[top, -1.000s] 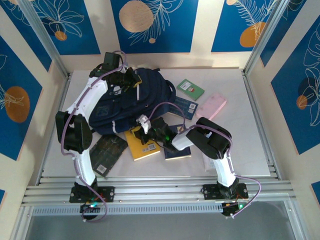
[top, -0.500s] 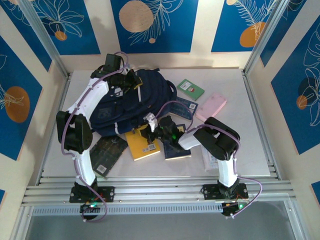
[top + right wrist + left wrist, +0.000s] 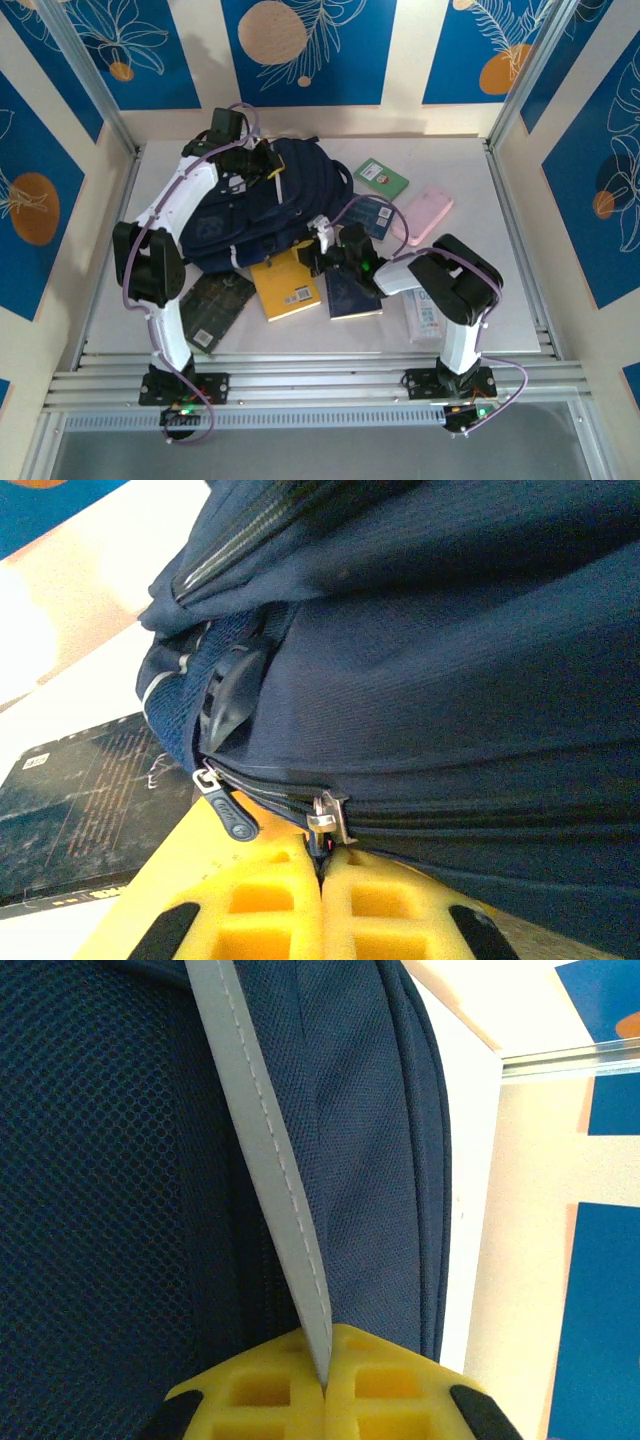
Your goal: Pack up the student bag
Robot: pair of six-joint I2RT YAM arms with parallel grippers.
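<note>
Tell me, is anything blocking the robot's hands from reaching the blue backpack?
Nothing visible does. The left hand is shut on the grey strap of the student bag, and the right hand pinches a zipper slider on its side, so both touch the bag directly.

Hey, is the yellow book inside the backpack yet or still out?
Out. The yellow book lies flat on the table beside the student bag, its cover showing.

left tool [image 3: 325,1385] clamped, arm stretched forward | right tool [image 3: 322,865] clamped, arm folded, reaching left
</note>
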